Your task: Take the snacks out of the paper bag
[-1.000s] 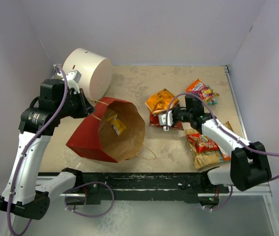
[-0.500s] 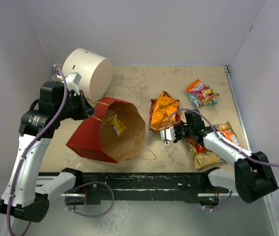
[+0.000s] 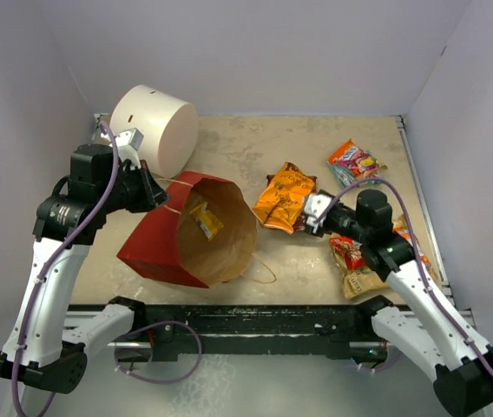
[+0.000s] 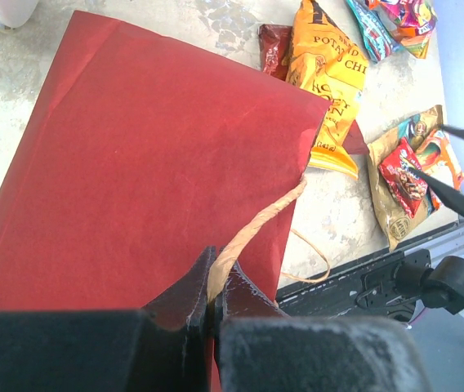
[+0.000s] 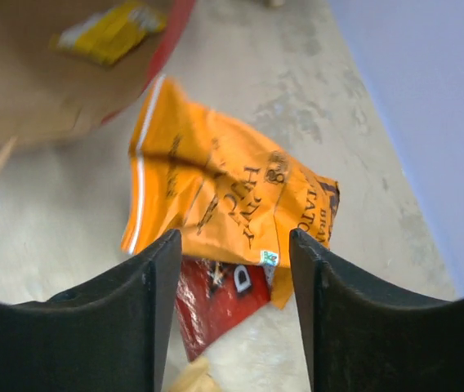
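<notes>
The red paper bag [image 3: 155, 243] lies on its side with its brown mouth facing right. A yellow snack packet [image 3: 205, 221] rests inside it. My left gripper [image 4: 213, 271] is shut on the bag's string handle [image 4: 256, 224] at the rim, over the red outside [image 4: 150, 163]. My right gripper [image 5: 234, 245] is open just short of an orange chip packet [image 5: 224, 192], which lies on the table over a dark red packet [image 5: 220, 298]. In the top view that gripper [image 3: 311, 214] sits to the right of the orange packet [image 3: 285, 196].
A white drum [image 3: 153, 126] lies behind the bag at the back left. A pink and teal packet [image 3: 355, 162] sits at the back right. Red and tan packets [image 3: 358, 261] lie under my right forearm near the front edge.
My right gripper has opened and let go of the orange packet, which now lies beside the bag's mouth. The right arm has swung round. The left arm has not moved.
</notes>
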`<action>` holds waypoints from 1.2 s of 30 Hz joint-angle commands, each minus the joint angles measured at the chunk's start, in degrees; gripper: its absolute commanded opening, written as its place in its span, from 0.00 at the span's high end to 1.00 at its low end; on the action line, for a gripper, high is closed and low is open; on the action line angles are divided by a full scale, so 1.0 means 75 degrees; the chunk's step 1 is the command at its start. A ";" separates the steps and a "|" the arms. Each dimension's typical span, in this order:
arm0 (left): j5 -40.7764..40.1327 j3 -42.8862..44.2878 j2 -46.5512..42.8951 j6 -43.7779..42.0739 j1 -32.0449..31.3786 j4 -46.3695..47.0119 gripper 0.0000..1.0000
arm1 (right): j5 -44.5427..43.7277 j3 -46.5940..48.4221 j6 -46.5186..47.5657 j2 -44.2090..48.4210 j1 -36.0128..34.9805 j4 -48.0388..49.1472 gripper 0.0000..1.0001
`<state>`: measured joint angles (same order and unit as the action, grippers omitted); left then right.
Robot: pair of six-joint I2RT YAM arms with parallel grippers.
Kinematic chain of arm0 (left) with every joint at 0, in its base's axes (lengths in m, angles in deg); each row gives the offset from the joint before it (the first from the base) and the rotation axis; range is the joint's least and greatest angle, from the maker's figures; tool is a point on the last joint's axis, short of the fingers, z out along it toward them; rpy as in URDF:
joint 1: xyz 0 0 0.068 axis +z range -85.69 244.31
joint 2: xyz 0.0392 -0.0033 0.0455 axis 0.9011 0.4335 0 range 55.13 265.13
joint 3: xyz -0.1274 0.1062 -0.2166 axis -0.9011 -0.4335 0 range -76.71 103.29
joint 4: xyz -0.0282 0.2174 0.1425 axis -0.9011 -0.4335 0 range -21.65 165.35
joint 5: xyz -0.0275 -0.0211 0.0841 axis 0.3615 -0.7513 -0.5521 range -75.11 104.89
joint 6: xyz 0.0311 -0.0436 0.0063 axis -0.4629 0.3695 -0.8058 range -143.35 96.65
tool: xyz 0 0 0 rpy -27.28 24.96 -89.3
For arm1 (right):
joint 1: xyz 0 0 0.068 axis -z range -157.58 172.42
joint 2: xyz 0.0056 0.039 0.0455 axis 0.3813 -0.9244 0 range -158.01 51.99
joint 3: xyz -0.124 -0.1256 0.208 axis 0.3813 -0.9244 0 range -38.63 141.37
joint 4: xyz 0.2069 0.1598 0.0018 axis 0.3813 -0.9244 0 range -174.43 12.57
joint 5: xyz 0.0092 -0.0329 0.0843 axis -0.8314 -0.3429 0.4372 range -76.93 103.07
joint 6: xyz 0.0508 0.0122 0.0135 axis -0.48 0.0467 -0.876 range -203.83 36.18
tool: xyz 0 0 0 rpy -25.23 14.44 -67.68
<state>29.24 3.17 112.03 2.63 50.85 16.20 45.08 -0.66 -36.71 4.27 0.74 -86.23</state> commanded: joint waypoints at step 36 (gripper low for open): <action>-0.0633 -0.1699 -0.1410 0.0951 0.0069 -0.0503 1.00 | -0.0788 0.3287 -0.9075 -0.6831 0.0976 0.1639 0.32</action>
<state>26.18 -8.20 104.25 7.79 51.05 11.93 42.37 21.75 -109.47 -51.86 8.00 -67.81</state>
